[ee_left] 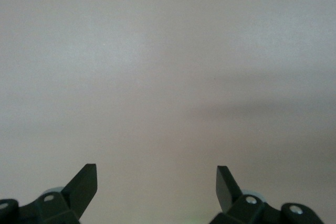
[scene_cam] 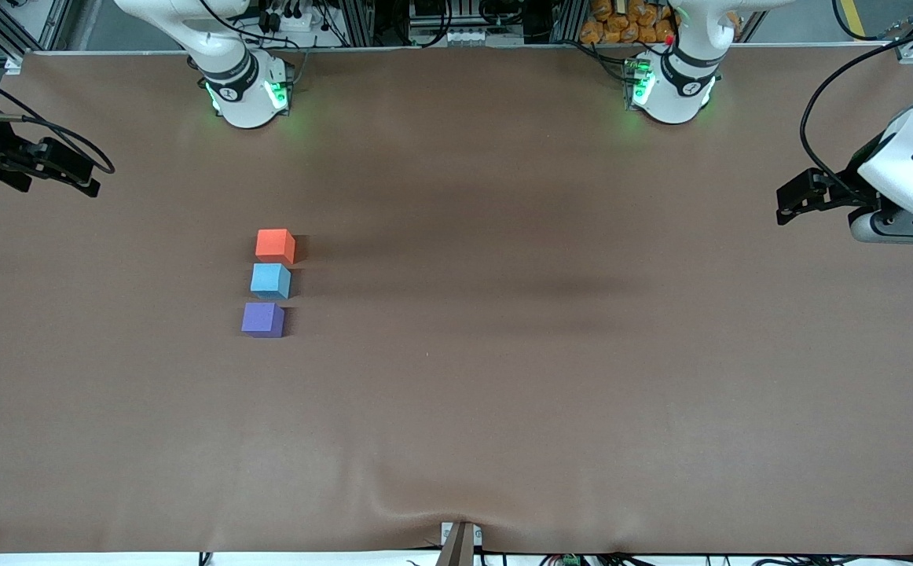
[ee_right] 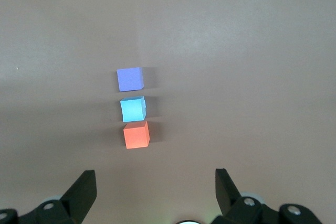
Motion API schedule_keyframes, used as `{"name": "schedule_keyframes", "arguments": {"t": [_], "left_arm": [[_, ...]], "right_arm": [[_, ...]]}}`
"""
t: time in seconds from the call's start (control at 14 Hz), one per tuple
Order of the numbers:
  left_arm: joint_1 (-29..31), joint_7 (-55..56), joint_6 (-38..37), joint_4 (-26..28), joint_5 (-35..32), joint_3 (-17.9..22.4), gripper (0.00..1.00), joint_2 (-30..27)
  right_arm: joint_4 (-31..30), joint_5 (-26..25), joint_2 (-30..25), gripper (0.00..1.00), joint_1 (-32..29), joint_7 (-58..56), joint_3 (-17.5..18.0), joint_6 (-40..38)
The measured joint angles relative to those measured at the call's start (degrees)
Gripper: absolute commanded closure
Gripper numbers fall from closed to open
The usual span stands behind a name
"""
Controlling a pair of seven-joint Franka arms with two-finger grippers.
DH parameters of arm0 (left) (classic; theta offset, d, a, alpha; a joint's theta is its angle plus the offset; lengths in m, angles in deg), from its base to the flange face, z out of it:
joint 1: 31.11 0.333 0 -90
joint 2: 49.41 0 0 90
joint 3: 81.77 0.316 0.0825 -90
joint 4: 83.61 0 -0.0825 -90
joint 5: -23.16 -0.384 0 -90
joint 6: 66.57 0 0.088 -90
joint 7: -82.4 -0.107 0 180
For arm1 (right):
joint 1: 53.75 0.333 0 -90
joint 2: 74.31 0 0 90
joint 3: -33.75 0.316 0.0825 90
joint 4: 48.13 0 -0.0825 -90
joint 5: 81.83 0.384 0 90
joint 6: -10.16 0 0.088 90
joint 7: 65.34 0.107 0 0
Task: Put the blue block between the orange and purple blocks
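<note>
Three small cubes lie in a line on the brown table toward the right arm's end. The orange block is farthest from the front camera, the blue block lies between, and the purple block is nearest. Small gaps separate them. The right wrist view shows the same row: purple, blue, orange. My right gripper is open and empty, up over the right arm's end of the table, apart from the blocks. My left gripper is open and empty over the left arm's end.
The brown table cover has a small fold at its front edge by a bracket. The two arm bases stand along the back edge. The left wrist view shows only bare table.
</note>
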Motion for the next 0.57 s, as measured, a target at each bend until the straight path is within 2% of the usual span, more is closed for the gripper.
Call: {"name": "schedule_keyframes", "arguments": {"t": [0.57], "left_arm": [[0.0,0.0,0.0,0.0,0.0,0.0,0.0,0.0]], "right_arm": [[0.0,-1.09,0.0,0.0,0.03,-1.31,0.0,0.0]]}}
